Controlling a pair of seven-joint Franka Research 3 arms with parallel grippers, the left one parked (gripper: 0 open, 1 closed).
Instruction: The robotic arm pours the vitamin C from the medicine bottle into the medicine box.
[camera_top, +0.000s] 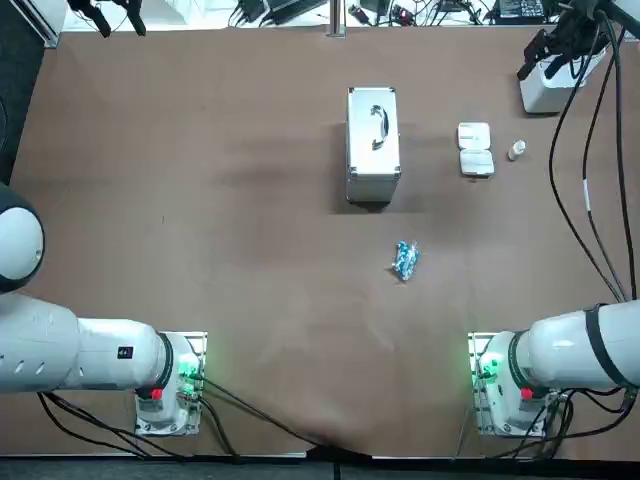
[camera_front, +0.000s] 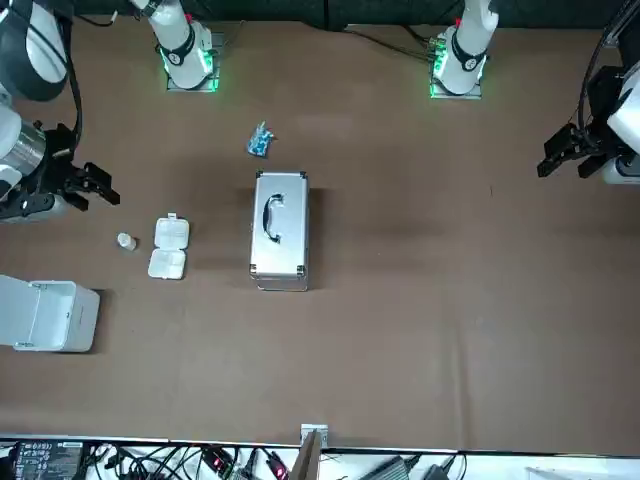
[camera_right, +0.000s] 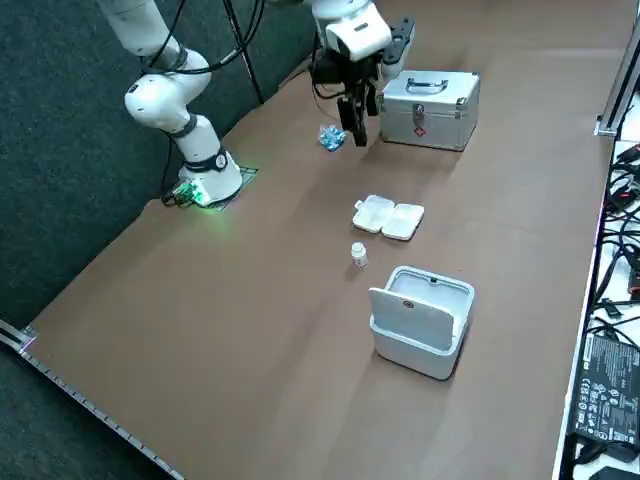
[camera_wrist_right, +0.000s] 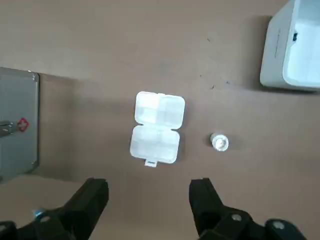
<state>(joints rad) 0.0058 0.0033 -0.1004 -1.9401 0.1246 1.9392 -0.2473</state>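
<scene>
Right gripper (camera_wrist_right: 150, 186) spread, hovering near open medicine box (camera_wrist_right: 157, 127); medicine bottle (camera_wrist_right: 218, 142) upright just beside.

Silver case (camera_top: 373, 145), blue packet (camera_top: 404, 260) and white bin (camera_right: 410, 345) on table (camera_top: 200, 200)

Small white plastic medicine box (camera_wrist_right: 157, 127) lies flat on the brown worktop, lid swung fully open, both compartmented halves facing up. Just beside it, not touching, the tiny white medicine bottle (camera_wrist_right: 219, 141) stands upright. Whether it is capped can't be made out. The right pincer (camera_wrist_right: 149, 186) hangs above them, fingers spread wide and empty.
</scene>
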